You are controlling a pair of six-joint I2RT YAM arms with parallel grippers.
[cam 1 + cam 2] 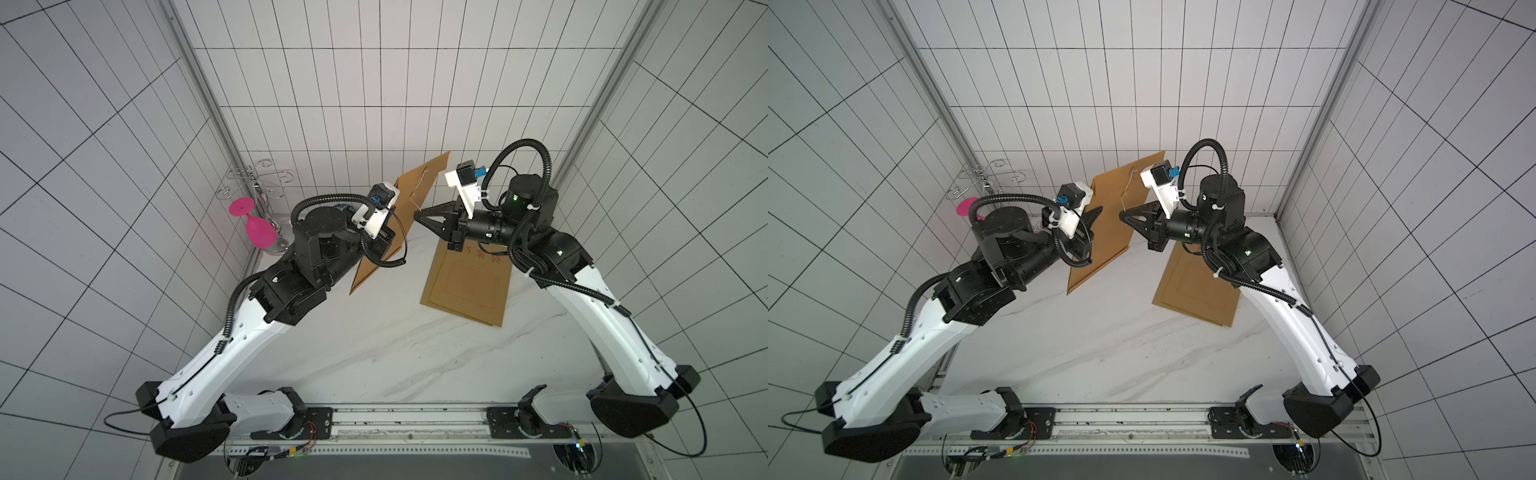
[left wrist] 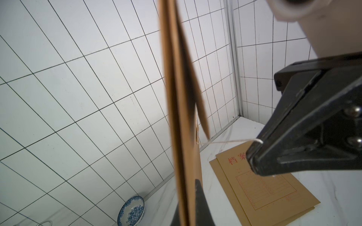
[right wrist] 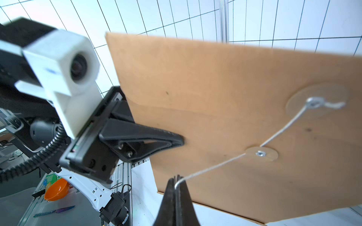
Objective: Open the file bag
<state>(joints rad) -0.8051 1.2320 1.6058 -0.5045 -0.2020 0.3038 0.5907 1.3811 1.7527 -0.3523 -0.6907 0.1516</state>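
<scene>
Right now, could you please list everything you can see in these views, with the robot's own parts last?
table: 1, white marble, between the tiled walls
held file bag: 1, brown, raised upright in mid-air
closure string: 1, white, stretched from the held file bag's discs
flat file bags: 2, brown with red print, stacked on the table's right side
glass rack: 1, chrome, far left corner
wine glass: 1, pink, hanging on the glass rack
dish: 1, blue-and-white, by the wall
bowl: 1, orange, apparently off the table
left gripper: 1, black, shut on the held file bag's edge
right gripper: 1, black, shut on the closure string
</scene>
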